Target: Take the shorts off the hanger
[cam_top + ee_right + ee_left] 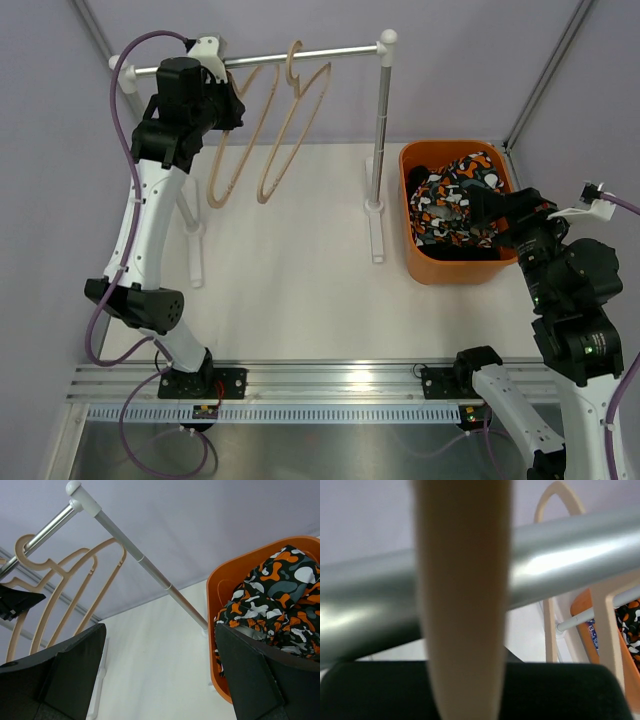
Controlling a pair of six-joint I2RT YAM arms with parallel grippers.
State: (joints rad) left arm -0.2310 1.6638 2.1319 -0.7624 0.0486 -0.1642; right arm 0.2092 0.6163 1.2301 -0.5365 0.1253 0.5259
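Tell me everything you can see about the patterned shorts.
The patterned shorts are soft cloth, blotched in orange, black, grey and white. They are on no hanger: they lie crumpled in a loose heap that fills the orange bin at the right of the table, beside the rack's right post, resting against the bin's walls. The right arm's fingers stand open above the right side of the heap; whether they touch the cloth cannot be told.

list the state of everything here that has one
left hanger: bare, on the rail
right hanger: bare, on the rail
patterned shorts: off the hangers, bunched in the bin
left fingers: shut on the left hanger
right fingers: open, empty, at the bin
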